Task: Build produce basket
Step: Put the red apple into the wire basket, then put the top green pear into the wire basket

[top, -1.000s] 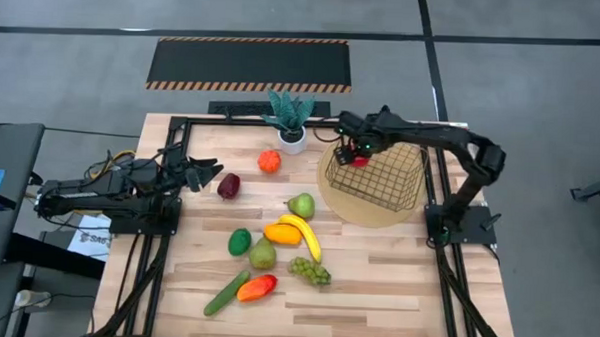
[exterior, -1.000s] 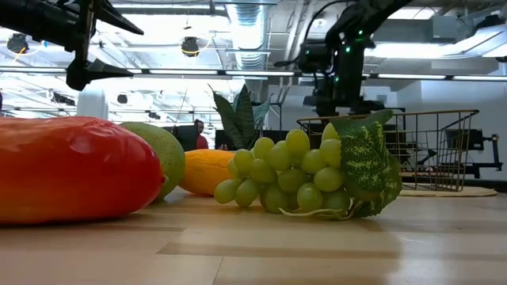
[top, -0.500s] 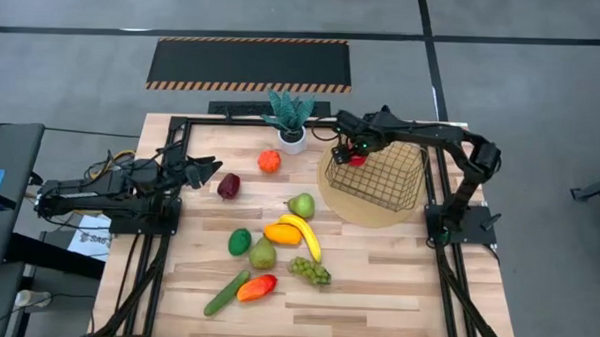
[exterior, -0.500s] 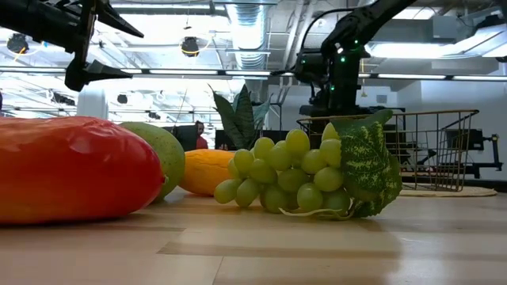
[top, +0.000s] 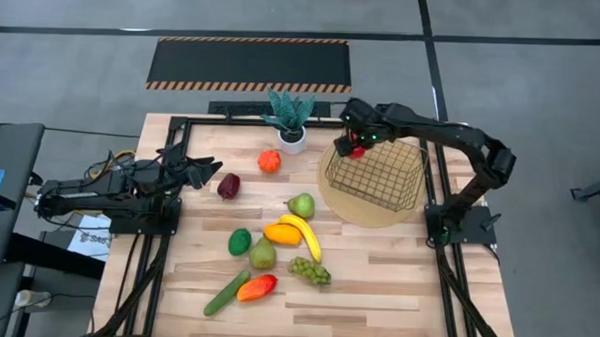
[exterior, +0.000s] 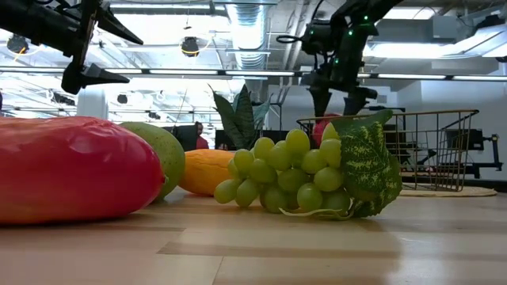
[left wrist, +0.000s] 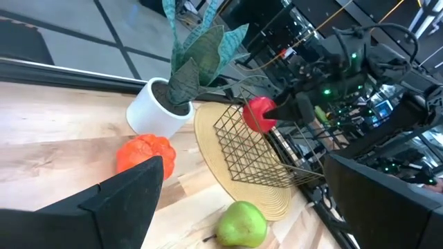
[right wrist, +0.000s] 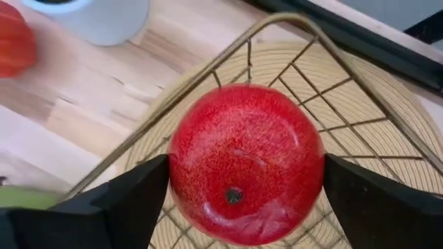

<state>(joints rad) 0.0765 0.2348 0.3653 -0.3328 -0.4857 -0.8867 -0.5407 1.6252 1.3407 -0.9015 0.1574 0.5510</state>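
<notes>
My right gripper is open around a red apple over the far left corner of the gold wire basket. The basket stands on a round tan mat. The other produce lies loose on the table: a plum, an orange, a pear, a banana, a lime, grapes, a cucumber and a red pepper. My left gripper waits open at the table's left, near the plum. My right gripper has the apple between its two open fingers, one on each side of its round body. The fingers slant steeply down from above. The apple hangs just above the basket's rim, clear of the wire, at the fingers' free ends.
A spiky green plant in a white pot stands at the far edge, just left of the basket. A black frame runs round the table's edges. Bare wood lies along the near edge and to the right of the grapes.
My right gripper has risen with the apple and drifted slightly toward the table's far edge, staying over the basket's far left corner. In the low view the apple now shows below the fingers.
</notes>
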